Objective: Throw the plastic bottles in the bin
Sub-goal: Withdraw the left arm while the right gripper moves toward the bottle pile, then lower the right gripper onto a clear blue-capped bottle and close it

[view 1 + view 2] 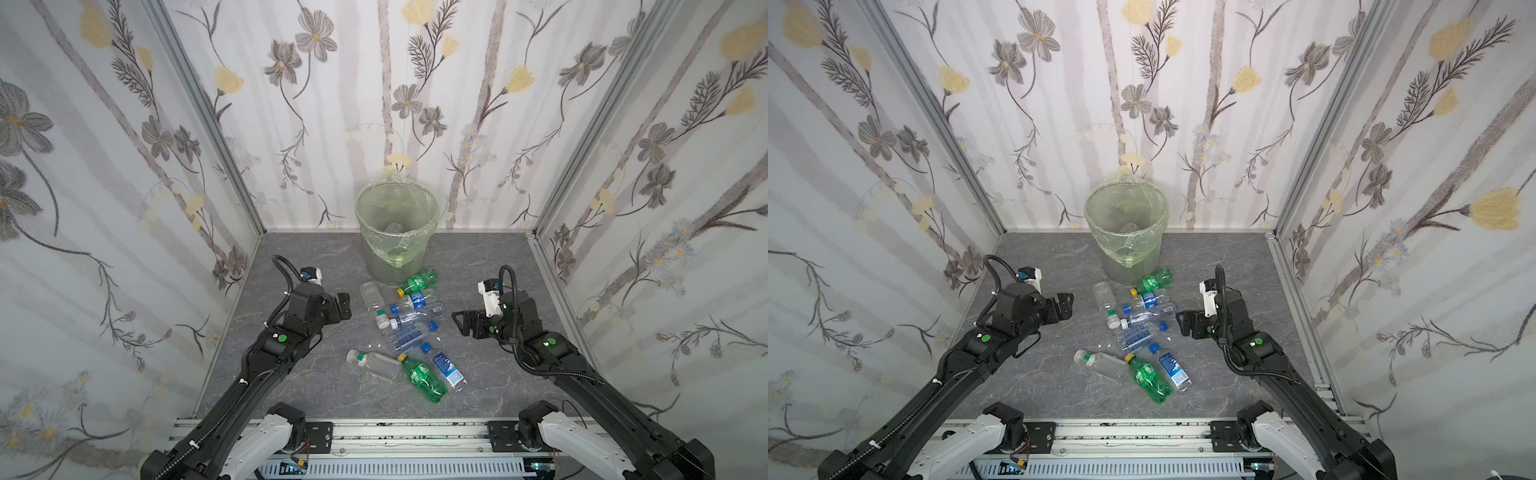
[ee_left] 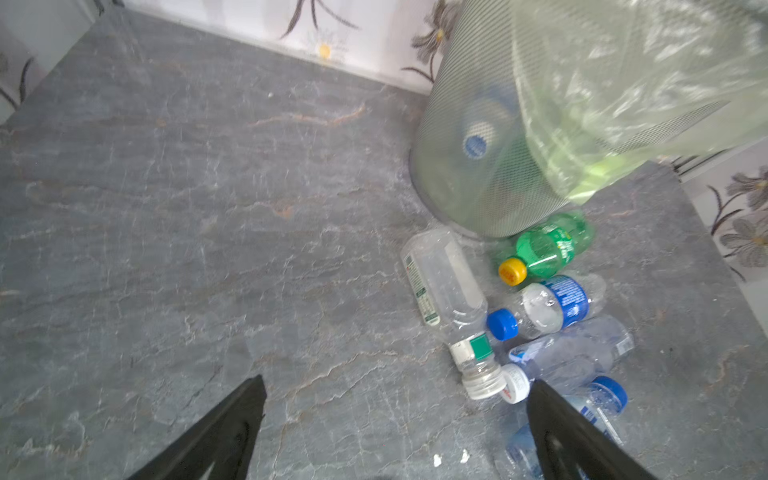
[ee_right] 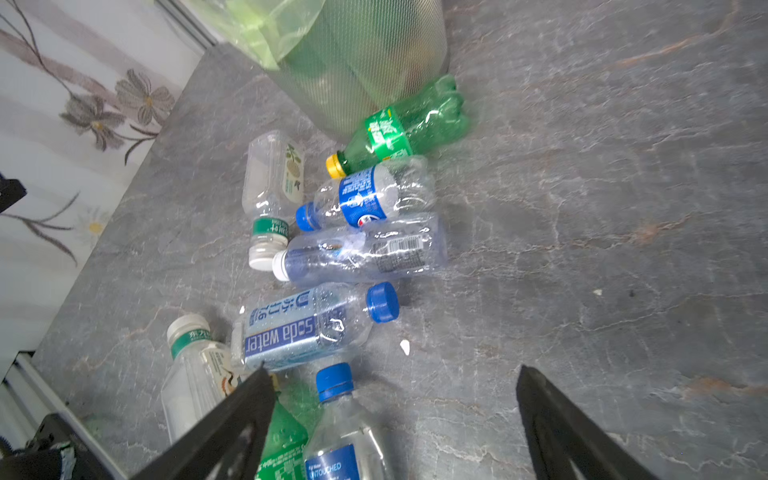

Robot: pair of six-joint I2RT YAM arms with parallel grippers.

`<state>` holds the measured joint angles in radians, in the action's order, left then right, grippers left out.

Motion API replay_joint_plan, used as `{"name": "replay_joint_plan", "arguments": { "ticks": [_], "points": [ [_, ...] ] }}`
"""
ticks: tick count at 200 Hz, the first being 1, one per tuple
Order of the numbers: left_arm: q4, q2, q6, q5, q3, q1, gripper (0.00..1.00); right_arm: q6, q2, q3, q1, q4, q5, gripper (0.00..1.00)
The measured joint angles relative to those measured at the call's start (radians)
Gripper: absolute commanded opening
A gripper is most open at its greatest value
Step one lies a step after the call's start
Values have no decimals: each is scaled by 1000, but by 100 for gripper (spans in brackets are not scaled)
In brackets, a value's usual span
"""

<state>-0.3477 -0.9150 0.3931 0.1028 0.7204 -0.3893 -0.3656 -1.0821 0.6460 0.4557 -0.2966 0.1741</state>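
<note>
Spread and empty, left gripper (image 1: 344,305) and right gripper (image 1: 460,323) flank the bottles (image 1: 417,300); the soda bottle (image 1: 406,337) lies nearer the right, cap pointing at it.

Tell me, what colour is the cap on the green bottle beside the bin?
Yellow; the cap shows best in the left wrist view.

The grey stone-patterned counter (image 1: 291,390) is carrying the bin (image 1: 380,262), which is standing upright. Plastic bottles (image 1: 409,336) are lying on their sides in front of the bin. A green bottle (image 1: 417,281) is resting just beside its base, four clear bottles (image 1: 372,301) are crowding next to that, and three more are lying farther from the bin.
</note>
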Motion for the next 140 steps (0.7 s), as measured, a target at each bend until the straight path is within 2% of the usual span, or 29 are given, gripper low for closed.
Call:
{"name": "replay_joint_plan", "arguments": {
  "ticks": [71, 102, 140],
  "points": [
    [-15, 41, 113, 24, -111, 10, 100, -24, -161, -18, 137, -65, 41, 80],
    [-15, 45, 159, 33, -132, 10, 100, -74, -178, -75, 206, -64, 58, 77],
    [-1, 46, 182, 35, -141, 10, 100, -129, -203, -127, 245, -51, 63, 74]
  ]
}}
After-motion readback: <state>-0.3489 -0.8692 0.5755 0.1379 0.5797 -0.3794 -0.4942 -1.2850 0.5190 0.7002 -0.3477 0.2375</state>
